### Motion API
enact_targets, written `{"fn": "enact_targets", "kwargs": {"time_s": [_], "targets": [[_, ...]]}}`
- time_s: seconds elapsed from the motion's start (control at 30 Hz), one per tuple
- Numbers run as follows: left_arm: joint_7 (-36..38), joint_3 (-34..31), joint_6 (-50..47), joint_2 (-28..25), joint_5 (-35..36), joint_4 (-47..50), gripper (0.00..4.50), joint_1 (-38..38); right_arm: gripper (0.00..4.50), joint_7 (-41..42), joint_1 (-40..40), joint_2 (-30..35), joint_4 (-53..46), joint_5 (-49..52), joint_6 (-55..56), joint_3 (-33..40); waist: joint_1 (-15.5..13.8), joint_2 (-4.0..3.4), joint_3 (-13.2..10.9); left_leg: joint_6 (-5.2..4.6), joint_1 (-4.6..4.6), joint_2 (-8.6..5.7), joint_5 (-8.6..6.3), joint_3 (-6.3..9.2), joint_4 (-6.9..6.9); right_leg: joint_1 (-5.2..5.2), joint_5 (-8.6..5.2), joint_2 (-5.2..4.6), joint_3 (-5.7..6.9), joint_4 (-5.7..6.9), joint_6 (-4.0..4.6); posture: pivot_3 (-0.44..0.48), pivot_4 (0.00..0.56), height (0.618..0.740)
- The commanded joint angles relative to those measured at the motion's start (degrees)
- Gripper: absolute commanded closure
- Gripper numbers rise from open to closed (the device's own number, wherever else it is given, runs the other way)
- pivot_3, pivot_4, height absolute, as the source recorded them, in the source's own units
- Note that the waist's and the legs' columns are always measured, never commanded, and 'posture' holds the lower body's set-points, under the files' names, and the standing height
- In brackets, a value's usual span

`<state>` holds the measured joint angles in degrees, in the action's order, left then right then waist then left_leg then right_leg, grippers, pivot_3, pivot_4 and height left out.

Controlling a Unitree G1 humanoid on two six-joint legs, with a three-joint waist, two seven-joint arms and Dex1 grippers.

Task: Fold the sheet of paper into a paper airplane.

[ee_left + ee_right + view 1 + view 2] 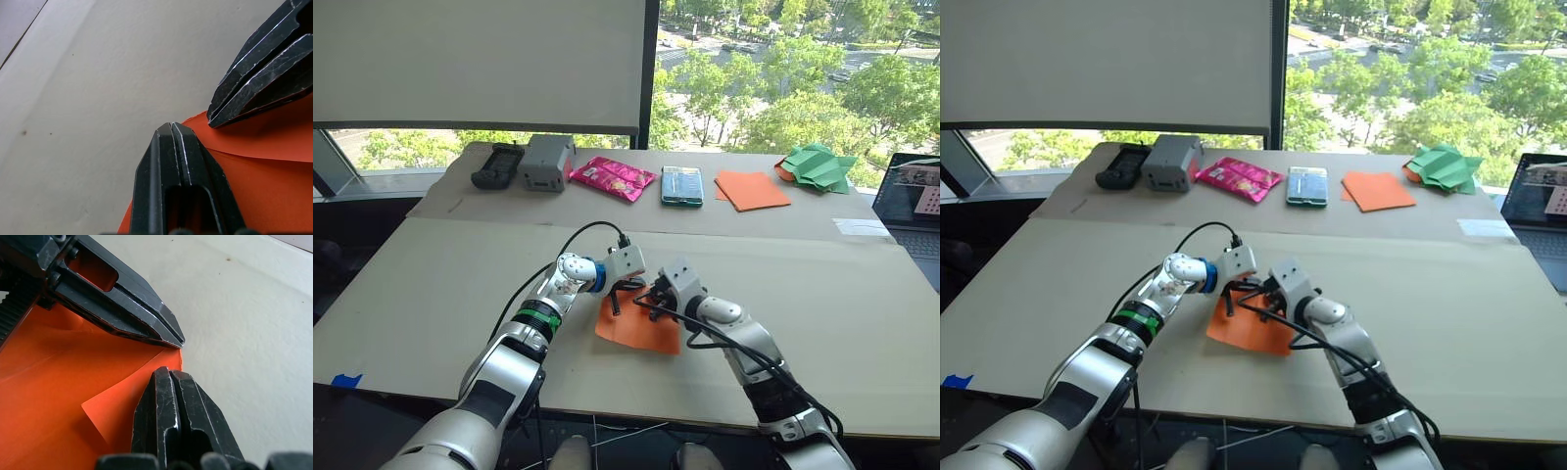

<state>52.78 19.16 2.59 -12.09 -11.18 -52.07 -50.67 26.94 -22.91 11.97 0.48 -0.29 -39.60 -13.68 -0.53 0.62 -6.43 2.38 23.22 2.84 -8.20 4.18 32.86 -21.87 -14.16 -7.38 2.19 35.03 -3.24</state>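
The sheet of paper point(641, 330) lies flat on the near table, bright orange, with one folded flap point(122, 406) showing a crease. Both grippers meet over its far edge. My left gripper point(616, 297) is shut, and its fingertips point(171, 129) rest on the paper's edge. My right gripper point(650, 296) is shut too, with its tips point(168, 374) pressed on the sheet a little way from the left ones. Neither pair of fingers holds paper between them. The paper airplane is out of view.
Along the far table stand a black device point(497, 164), a grey box point(546, 162), a pink packet point(612, 177), a teal box point(682, 185), a flat stack of orange sheets point(752, 189) and green paper shapes point(818, 166). A laptop point(913, 201) sits at the right edge.
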Motion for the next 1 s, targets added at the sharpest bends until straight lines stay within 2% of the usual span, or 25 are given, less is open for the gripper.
{"fn": "enact_targets", "kwargs": {"time_s": [0.03, 1.0], "targets": [[1.10, 2.55, -1.22, 0.10, -2.37, -2.38, 4.50, 2.35, 4.44, 0.21, 3.40, 1.49, 1.93, 0.07, -4.91, -0.70, -0.02, 0.01, 0.01, 0.01, 0.00, 0.00, -0.01, 0.00, 0.00, 0.00, 0.00, 0.00, 0.00, 0.00, 0.00, 0.000, 0.150, 0.702], [1.41, 2.76, -0.71, -0.44, -2.86, -3.05, 4.50, 2.19, 4.44, -0.59, 14.01, 6.38, -10.06, 3.36, -10.98, 1.29, -0.18, 0.29, 0.19, 0.23, -0.03, 0.00, -0.14, 0.00, 0.00, 0.09, -0.10, -0.03, 0.02, -0.04, -0.01, 0.000, 0.150, 0.702]]}}
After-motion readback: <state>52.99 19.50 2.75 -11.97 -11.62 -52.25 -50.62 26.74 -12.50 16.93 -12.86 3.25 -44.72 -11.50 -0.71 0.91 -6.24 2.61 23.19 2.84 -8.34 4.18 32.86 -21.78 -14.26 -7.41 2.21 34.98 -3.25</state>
